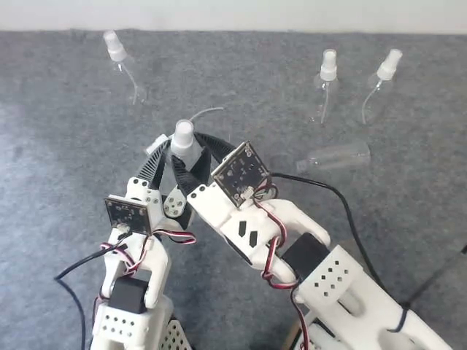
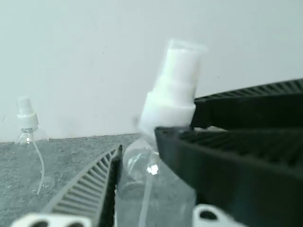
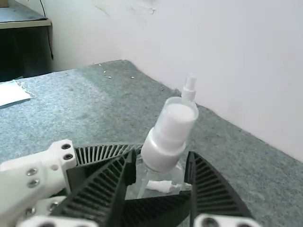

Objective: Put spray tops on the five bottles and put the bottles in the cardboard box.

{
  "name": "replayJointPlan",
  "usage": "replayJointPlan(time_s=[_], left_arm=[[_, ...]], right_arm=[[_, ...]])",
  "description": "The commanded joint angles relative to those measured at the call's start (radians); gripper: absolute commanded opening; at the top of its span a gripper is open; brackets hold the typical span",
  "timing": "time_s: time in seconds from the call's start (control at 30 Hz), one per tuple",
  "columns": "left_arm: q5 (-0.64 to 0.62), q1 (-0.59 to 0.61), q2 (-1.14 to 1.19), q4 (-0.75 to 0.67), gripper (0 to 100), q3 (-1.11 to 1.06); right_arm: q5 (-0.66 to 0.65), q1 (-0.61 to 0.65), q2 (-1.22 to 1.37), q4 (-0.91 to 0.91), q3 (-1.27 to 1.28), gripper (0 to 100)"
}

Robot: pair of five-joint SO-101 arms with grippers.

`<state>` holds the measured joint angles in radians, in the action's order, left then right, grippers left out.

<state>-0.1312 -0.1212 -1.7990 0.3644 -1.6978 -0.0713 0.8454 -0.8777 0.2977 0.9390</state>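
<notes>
Above the middle of the table (image 1: 58, 109), the left gripper (image 3: 161, 161) is clenched on the bottle (image 3: 156, 182), probably light, slick and thin-walled, just under its spray top (image 3: 171, 127), likely its stiffest hold; the right gripper is part open.

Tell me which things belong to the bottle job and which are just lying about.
Job: centre bottle; far-left bottle; middle-right bottle; far-right bottle; lying uncapped bottle.
Lying about: black cable; paper sheet.
</notes>
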Motion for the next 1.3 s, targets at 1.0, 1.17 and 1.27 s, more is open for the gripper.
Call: replayJointPlan(time_s=[1.0, 1.17, 1.27], left_arm=[[0.083, 0.003, -0.018, -0.031, 3, 0.025], [0.081, 0.008, -0.018, -0.031, 3, 0.050], [0.078, 0.026, -0.018, -0.031, 3, 0.079]], right_arm=[[-0.012, -0.082, -0.397, 0.259, -0.055, 14.5], [-0.009, -0.087, -0.423, 0.378, -0.051, 14.5], [-0.008, -0.088, -0.437, 0.407, -0.003, 14.5]])
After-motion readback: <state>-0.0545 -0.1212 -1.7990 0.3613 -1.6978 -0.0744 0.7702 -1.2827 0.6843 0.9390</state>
